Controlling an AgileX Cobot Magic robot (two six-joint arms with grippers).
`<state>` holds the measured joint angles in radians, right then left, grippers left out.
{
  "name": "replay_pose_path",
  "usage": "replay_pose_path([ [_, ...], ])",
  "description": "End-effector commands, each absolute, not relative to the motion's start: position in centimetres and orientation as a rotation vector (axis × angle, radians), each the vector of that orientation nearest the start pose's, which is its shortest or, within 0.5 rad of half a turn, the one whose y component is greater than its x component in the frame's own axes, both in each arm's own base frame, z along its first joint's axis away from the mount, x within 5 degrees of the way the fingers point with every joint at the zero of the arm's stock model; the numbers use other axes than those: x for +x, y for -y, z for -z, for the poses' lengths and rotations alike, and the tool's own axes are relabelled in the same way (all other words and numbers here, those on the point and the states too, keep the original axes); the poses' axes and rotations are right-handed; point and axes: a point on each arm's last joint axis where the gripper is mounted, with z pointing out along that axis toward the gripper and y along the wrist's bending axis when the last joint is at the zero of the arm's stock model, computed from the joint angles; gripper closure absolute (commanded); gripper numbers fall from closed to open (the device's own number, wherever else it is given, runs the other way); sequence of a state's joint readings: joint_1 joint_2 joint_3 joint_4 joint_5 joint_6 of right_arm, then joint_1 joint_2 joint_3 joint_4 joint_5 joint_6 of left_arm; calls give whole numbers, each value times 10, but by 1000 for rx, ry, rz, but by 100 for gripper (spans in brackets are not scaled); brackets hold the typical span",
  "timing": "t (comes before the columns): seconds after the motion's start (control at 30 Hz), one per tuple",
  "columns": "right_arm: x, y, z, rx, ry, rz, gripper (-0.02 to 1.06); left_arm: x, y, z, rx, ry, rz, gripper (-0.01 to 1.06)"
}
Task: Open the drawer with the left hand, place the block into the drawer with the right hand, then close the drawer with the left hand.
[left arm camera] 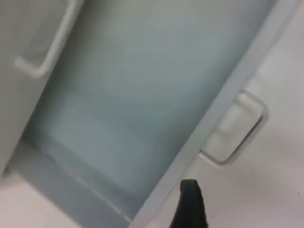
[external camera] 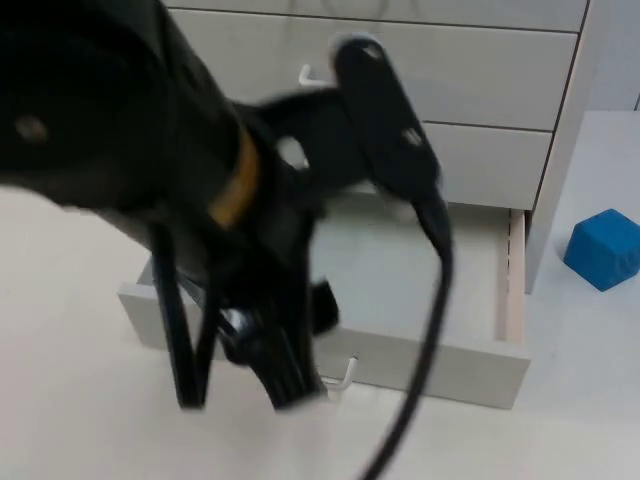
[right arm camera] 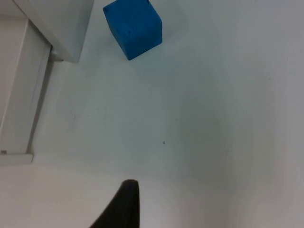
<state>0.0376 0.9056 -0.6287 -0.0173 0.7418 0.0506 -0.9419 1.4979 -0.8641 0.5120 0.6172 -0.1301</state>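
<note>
Now the bottom drawer (external camera: 420, 300) of the grey cabinet (external camera: 470, 90) stands pulled out over the white surface (external camera: 80, 400), its pale floor bare and its front panel facing the camera in the top view. A small white handle (external camera: 345, 378) sticks out from that front panel. The left claw (external camera: 285, 375) hangs low just in front of the drawer's front panel, right beside the handle; whether its fingers are released or clenched cannot be told, since the arm's dark bulk covers them from above. In the left wrist view one black fingertip (left arm camera: 190, 204) sits close to the drawer's front edge, with the handle (left arm camera: 235, 130) a little beyond it and not between the fingers as far as can be seen. The drawer's interior (left arm camera: 133, 95) stretches away past the fingertip, and another drawer's handle (left arm camera: 47, 47) shows farther off on the cabinet face.

A blue block (external camera: 604, 248) rests on the surface well to the side of the left claw, beyond the cabinet's side wall and outside the drawer. From the right wrist view the block (right arm camera: 134, 27) lies well ahead of the right claw's fingertip (right arm camera: 124, 202), untouched, near the cabinet's corner (right arm camera: 66, 33). That right claw waits above the bare surface, and whether it is released or clenched cannot be told.
</note>
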Motion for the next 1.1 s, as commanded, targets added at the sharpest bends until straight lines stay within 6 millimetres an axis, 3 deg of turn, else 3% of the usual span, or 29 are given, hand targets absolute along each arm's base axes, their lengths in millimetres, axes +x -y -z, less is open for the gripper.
replay_pose_path([
  [0.0, 161, -4, -272, 8, -2490, -13, -1, 194, 200, -226, 1306, -2257, -106, 43],
  [0.13, 161, -4, -272, 8, -2490, -13, -1, 212, 167, -243, 1058, -2342, -66, 43],
  [0.17, 161, -4, -272, 8, -2490, -13, -1, 212, 167, -243, 1058, -2342, -66, 43],
  [0.33, 161, -4, -272, 8, -2490, -13, -1, 226, 114, -265, 630, -2472, 33, 43],
  [0.37, 161, -4, -272, 8, -2490, -13, -1, 226, 114, -265, 630, -2472, 33, 43],
  [0.5, 161, -4, -272, 8, -2490, -13, -1, 230, 75, -278, 353, -2505, 63, 43],
  [0.63, 161, -4, -272, 10, -2489, -16, -1, 226, 51, -287, 246, -2507, 26, 43],
  [0.83, 161, -5, -272, 11, -2489, -18, -1, 221, 37, -296, 214, -2479, -7, 43],
  [1.07, 161, -5, -272, 11, -2489, -18, -1, 216, 37, -303, 211, -2441, 0, 40],
])
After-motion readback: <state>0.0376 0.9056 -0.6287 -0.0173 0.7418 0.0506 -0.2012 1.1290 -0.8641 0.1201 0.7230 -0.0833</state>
